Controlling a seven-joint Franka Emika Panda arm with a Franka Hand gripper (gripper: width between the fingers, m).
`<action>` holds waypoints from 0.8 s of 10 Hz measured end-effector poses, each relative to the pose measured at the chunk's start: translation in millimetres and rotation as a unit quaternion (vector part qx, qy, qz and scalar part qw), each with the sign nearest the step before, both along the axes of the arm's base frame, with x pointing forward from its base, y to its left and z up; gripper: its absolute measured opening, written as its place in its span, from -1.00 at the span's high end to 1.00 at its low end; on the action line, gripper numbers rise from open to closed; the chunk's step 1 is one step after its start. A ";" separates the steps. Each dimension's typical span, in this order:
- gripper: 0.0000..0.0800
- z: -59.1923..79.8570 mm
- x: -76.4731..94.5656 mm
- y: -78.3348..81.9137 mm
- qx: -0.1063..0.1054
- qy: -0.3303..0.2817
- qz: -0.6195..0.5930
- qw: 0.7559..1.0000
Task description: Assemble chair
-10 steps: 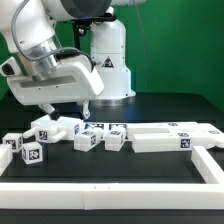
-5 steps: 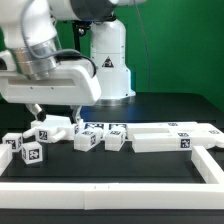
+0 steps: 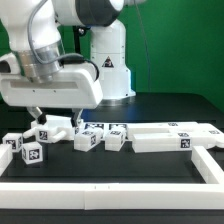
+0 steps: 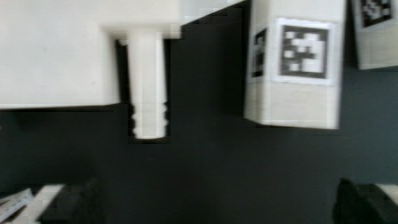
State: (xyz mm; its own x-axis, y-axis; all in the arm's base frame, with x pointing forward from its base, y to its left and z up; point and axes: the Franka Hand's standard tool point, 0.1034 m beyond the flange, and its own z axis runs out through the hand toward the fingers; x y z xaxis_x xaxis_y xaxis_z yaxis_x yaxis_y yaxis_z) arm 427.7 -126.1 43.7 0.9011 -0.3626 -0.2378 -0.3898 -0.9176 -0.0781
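A green backdrop stands behind the black table (image 3: pixel 170 112). In the exterior view, the chair pieces (image 3: pixel 115 140) lie in a row on the table behind a white border rail (image 3: pixel 110 176). The pincer (image 3: pixel 60 112) hangs spread wide above the pieces toward the exterior view's left, gripping nothing. In the wrist view, a white piece with a peg (image 4: pixel 148 90) lies beside a tagged block (image 4: pixel 297 70). The fingertips (image 4: pixel 45 205) stand well apart, touching neither.

- The Panda arm (image 3: pixel 48 28) rises from its white base (image 3: pixel 108 62) at the back edge of the table (image 3: pixel 170 108) and reaches forward, toward the exterior view's left.
- Its wrist (image 3: pixel 42 58) is bent so the broad white hand points down.
- The gripper (image 3: pixel 60 112) hangs low over the table, jaws spread wide and holding nothing.
- In the wrist view, both dark fingertips (image 4: pixel 50 205) show, well apart.
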 end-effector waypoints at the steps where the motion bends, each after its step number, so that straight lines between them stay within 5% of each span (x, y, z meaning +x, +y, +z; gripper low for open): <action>1: -0.62 -13.9 -9.3 -8.6 -0.009 -0.003 0.011 1.000; 8: -0.62 -22.9 -18.4 -8.2 -0.008 -0.004 0.006 1.000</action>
